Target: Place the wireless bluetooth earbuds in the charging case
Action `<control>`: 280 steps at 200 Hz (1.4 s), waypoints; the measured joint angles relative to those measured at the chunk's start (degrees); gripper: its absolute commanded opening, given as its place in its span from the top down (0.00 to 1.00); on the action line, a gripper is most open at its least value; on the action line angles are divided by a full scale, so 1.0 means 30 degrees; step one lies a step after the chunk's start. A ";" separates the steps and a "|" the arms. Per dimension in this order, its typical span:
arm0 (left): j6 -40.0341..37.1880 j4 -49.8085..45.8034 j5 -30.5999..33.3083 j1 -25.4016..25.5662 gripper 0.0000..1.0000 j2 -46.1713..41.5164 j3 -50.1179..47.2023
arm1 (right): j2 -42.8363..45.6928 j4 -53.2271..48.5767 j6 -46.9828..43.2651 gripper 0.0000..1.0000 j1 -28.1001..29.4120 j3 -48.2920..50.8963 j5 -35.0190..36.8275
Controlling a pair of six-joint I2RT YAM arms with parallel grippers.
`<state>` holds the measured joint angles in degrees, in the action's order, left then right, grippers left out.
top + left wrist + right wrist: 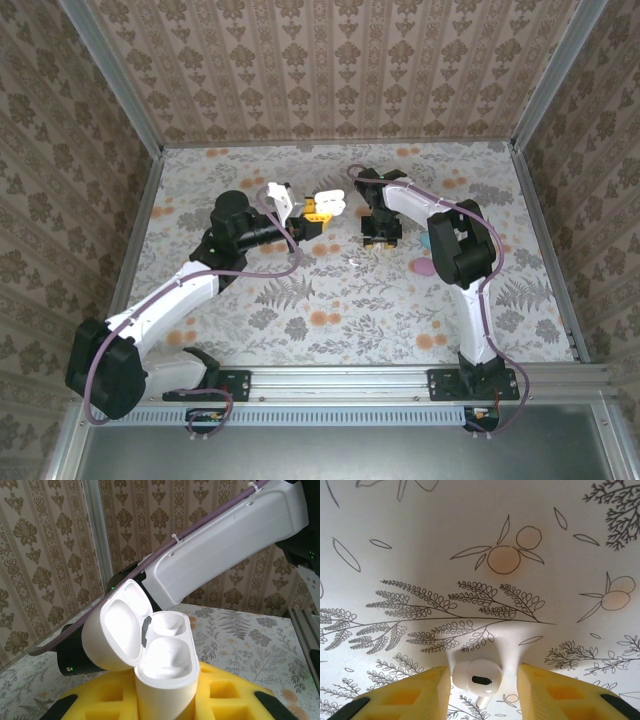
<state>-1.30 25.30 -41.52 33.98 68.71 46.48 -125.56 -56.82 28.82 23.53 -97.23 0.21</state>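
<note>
– Holding anything yet?
– Above the table (330,300), my left gripper (316,216) is clamped on the case (164,692), lid (120,630) open, both sockets (167,661) look empty. Down at the table, my right gripper (484,690) has jaws either side of a white earbud (472,676), gap on one side, not pinched.
– Next?
– Pick step. Pinch square, lift, align with a socket. Tiny; may slip.

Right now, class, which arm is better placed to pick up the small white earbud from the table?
Right. The right gripper straddles the small white plastic earbud lying on the floral-patterned table. The left gripper is occupied, holding the open white pebble-shaped charging case with empty wells.
</note>
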 measured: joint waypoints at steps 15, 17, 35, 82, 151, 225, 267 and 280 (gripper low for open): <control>0.0000 0.0000 0.0000 0.0000 0.77 0.0000 0.0000 | -0.0066 0.0000 -0.0095 0.60 0.0000 -0.0036 0.0022; 0.0000 0.0000 0.0000 0.0000 0.77 0.0000 0.0007 | -0.0066 0.0000 -0.0117 0.60 0.0000 -0.0036 0.0029; 0.0000 -0.0007 -0.0007 -0.0007 0.77 0.0000 0.0000 | -0.0175 -0.0015 -0.0226 0.63 0.0000 -0.0087 0.0073; 0.0000 -0.0007 -0.0029 -0.0124 0.77 0.0000 0.0000 | -0.0189 -0.0029 -0.0546 0.65 0.0000 -0.0153 0.0277; 0.0000 -0.0007 -0.0095 -0.0124 0.77 0.0000 0.0007 | -0.0313 -0.0138 -0.0831 0.65 0.0022 -0.0364 0.0335; 0.0007 -0.0007 -0.0219 -0.0124 0.77 0.0015 0.0007 | -0.0401 -0.0073 -0.1355 0.71 0.0087 -0.0546 0.0583; 0.0007 -0.0007 -0.0211 -0.0124 0.77 0.0022 0.0007 | -0.0372 -0.0051 -0.1501 0.72 0.0095 -0.0539 0.0670; 0.0007 -0.0007 -0.0204 -0.0124 0.77 0.0044 0.0007 | -0.0109 0.0117 -0.1494 0.72 0.0124 -0.0306 0.0699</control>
<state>-1.28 25.28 -42.13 33.61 68.84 46.50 -125.89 -56.47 24.34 23.90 -98.15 2.31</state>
